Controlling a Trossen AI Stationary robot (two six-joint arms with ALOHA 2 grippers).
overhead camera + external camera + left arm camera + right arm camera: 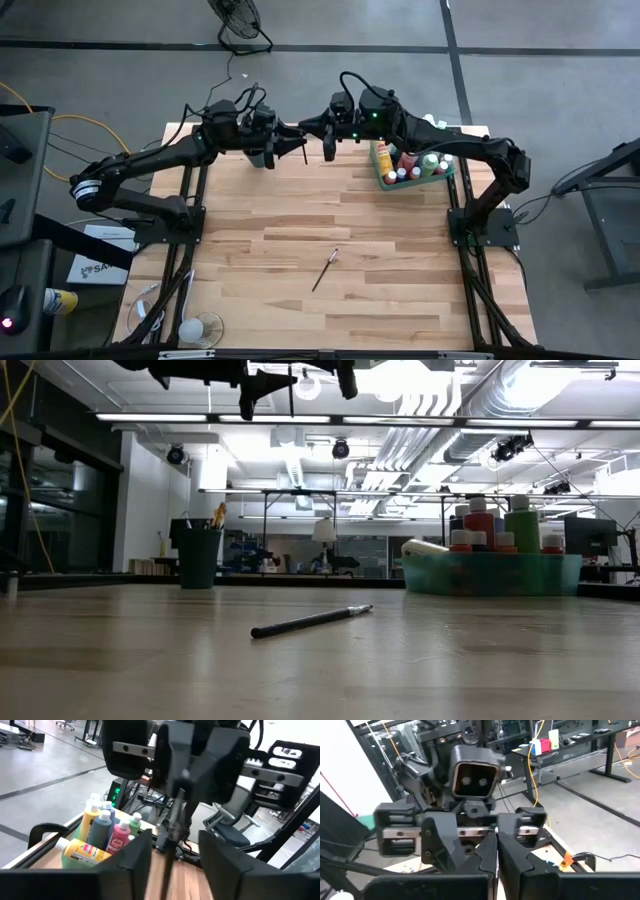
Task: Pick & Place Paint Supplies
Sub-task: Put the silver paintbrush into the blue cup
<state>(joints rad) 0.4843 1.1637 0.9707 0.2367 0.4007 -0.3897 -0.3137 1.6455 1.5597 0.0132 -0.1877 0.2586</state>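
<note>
Left gripper [275, 152] is held above the table's [400, 290] far edge, well to the left of the green tray [383, 183], its fingers [134, 865] set apart on either side of a thin dark held paintbrush [174, 820]. Facing it, between it and the tray, the right gripper [327, 148] is pressed together on that brush, which hangs downward from it. Capped paint bottles [412, 166], yellow, green, red, pink and blue, are packed inside the tray. A loose paintbrush [326, 270] lies flat on the wood, well in front of the tray and apart from both arms.
</note>
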